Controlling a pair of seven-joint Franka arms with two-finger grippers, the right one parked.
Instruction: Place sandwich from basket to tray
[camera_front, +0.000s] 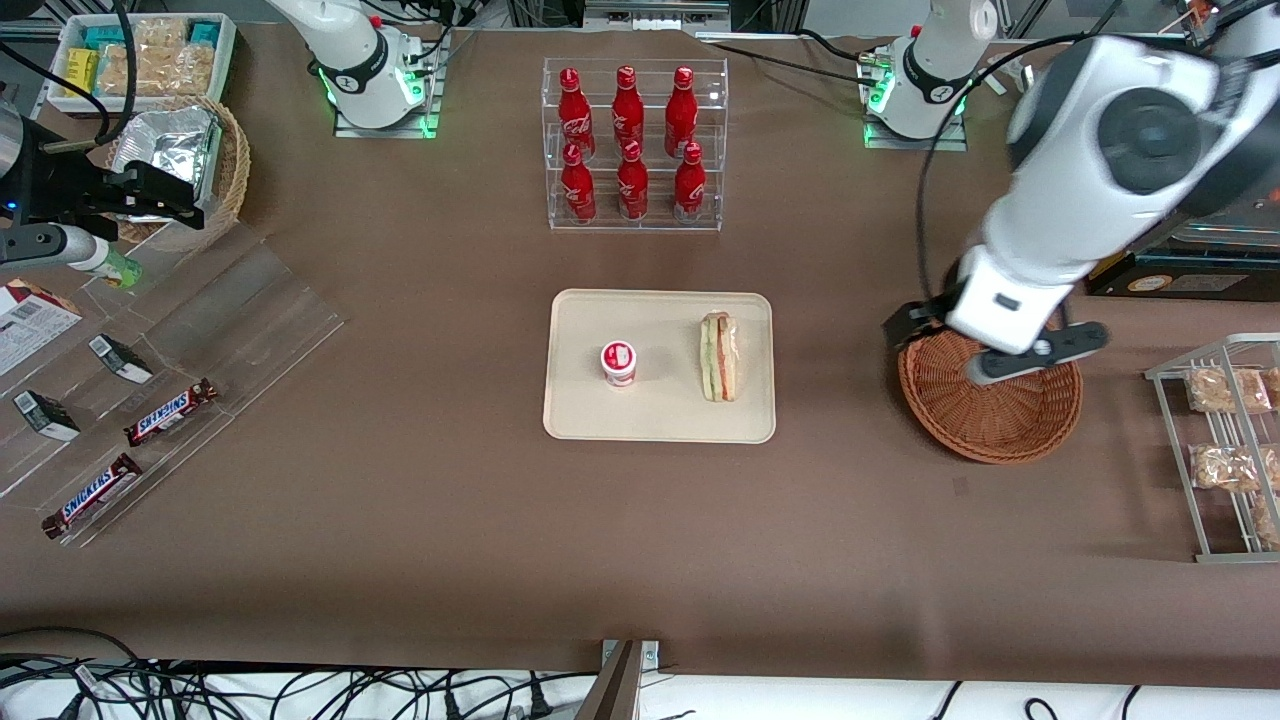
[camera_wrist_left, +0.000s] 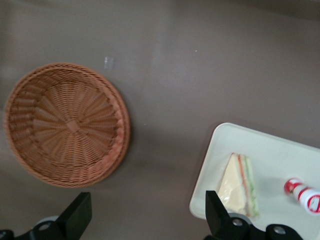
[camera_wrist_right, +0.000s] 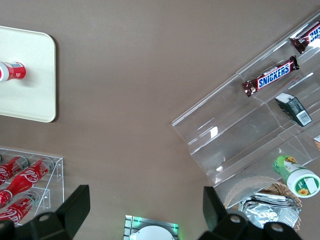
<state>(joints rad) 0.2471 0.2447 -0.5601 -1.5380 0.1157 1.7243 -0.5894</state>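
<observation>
The clear-wrapped sandwich (camera_front: 718, 357) lies on its side on the cream tray (camera_front: 660, 415), on the part of the tray toward the working arm. The reddish-brown wicker basket (camera_front: 1000, 425) stands on the table beside the tray, toward the working arm's end, with nothing in it. My left gripper (camera_front: 965, 350) hangs over the basket's edge, open and holding nothing. In the left wrist view the gripper (camera_wrist_left: 146, 215) sits above bare table between the basket (camera_wrist_left: 65, 122) and the tray (camera_wrist_left: 272, 150), where the sandwich (camera_wrist_left: 240, 185) rests.
A small red-and-white cup (camera_front: 618, 362) stands on the tray beside the sandwich. A clear rack of red bottles (camera_front: 632, 145) is farther from the camera than the tray. A wire rack of bagged snacks (camera_front: 1225, 440) flanks the basket. An acrylic display with Snickers bars (camera_front: 170, 410) lies toward the parked arm's end.
</observation>
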